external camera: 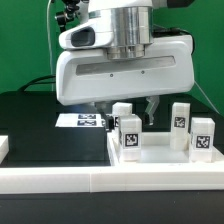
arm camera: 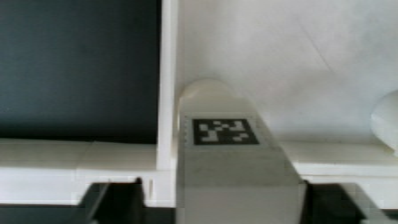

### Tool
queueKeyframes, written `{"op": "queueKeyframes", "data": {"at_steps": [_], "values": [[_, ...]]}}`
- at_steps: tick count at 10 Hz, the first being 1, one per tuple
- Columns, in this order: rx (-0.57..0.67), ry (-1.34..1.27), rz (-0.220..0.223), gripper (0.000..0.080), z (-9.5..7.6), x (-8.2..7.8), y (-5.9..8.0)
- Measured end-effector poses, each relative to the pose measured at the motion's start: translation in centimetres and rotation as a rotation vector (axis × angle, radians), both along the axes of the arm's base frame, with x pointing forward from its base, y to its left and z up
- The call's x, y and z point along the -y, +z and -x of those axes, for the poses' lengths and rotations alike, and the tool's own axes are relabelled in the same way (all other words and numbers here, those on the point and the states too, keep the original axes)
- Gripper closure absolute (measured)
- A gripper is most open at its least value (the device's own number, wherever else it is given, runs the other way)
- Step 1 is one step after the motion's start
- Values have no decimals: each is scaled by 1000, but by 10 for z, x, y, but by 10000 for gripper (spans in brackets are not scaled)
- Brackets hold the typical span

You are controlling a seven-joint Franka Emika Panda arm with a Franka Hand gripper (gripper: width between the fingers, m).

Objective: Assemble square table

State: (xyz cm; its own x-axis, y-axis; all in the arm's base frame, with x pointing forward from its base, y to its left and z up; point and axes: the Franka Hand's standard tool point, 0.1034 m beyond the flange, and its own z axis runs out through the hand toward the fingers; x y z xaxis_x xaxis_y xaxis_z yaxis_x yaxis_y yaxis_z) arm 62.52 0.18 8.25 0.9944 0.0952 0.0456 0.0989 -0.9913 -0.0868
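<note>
— Where's the leg [arm camera: 221, 150]?
— Upright between the claw [arm camera: 210, 192] fingers, over the square slab [arm camera: 294, 60]; tag facing sideways.
— Gripped?
— Half-open; seemingly closing on it; cannot tell contact.

Small white tagged block legs [external camera: 129, 133] stand crowded around the gripper [external camera: 125, 108]; one tagged leg [arm camera: 222, 150] fills the gap between its fingers [arm camera: 111, 200].

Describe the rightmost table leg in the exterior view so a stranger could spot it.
Find the white square slab low on the exterior view's right. Four tagged white blocks stand on it. The leg is the one farthest right, nearer the camera than its neighbour.
</note>
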Motion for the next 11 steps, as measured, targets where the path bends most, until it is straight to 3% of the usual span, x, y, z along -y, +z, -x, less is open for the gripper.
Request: {"op": "queueKeyframes", "data": {"at_steps": [1, 5, 11], "values": [[-2, -26, -1, 512, 0, 0, 0], [-19, -239, -11, 511, 0, 0, 0], [-49, -852, -55, 509, 3, -1, -1]]}}
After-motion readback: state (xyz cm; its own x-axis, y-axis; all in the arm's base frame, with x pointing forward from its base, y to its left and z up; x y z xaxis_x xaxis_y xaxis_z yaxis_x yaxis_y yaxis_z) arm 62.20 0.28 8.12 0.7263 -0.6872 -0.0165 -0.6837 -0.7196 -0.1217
